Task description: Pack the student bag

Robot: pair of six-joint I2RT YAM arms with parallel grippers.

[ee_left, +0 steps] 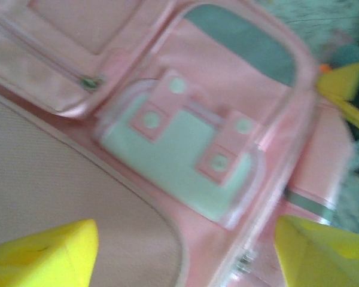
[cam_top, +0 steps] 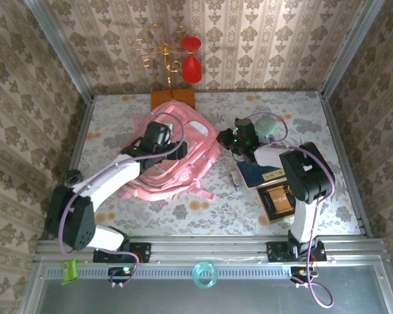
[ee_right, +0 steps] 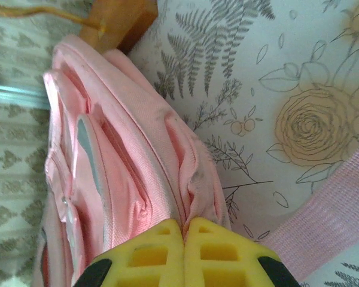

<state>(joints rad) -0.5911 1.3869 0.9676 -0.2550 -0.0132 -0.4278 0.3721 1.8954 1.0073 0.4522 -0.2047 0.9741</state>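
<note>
Packing looks barely begun: books (cam_top: 270, 176) lie on the bench (cam_top: 108, 134) beside the student bag (cam_top: 196, 142). The right claw (ee_right: 184, 232) pinches its fabric; the left claw (ee_left: 185, 251) hangs spread above.

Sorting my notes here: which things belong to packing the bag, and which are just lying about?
Job: student bag, right tool pinching its edge, left tool open above it, probably the books.
Lying about: ornament stand, teal ring, green clip.
</note>
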